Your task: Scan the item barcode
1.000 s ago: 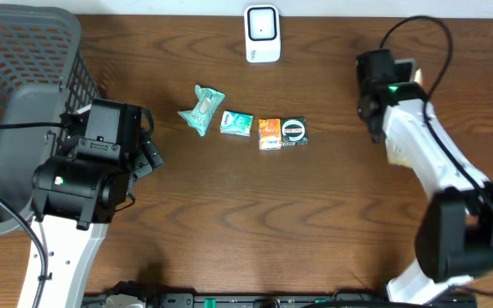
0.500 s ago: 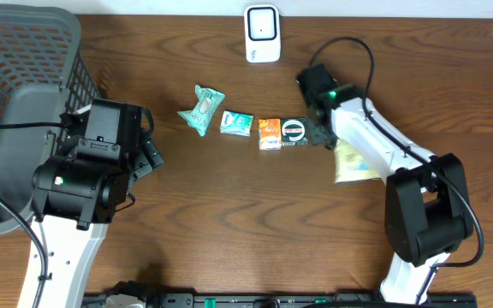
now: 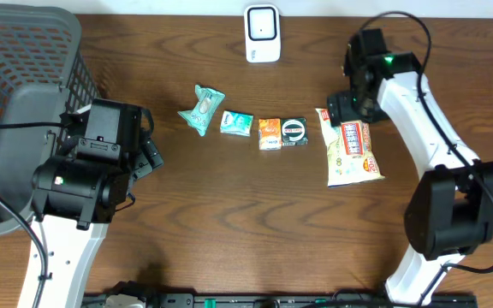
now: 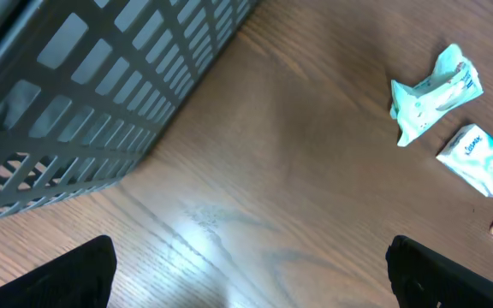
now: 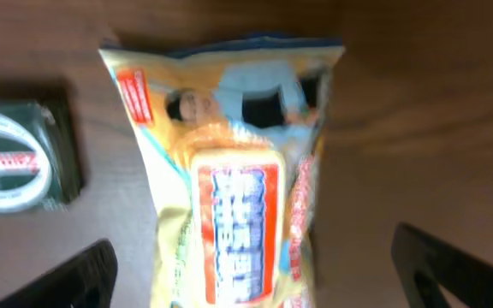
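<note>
Your overhead camera looked straight down from well above, taking in the whole surface (image 3: pixel 229 222) from the basket (image 3: pixel 24 77) to the bag (image 3: pixel 351 154). Your left wrist camera sat low and slanted across the wood, sharing with overhead the basket wall, the pouch (image 4: pixel 435 90) and the packet (image 4: pixel 482 161). Your right wrist camera faced down from close in, sharing the bag and the dark pack (image 5: pixel 20 158).

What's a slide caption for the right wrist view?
Open right gripper above a yellow snack bag lying flat on the wooden table, a dark green packet beside it.
</note>
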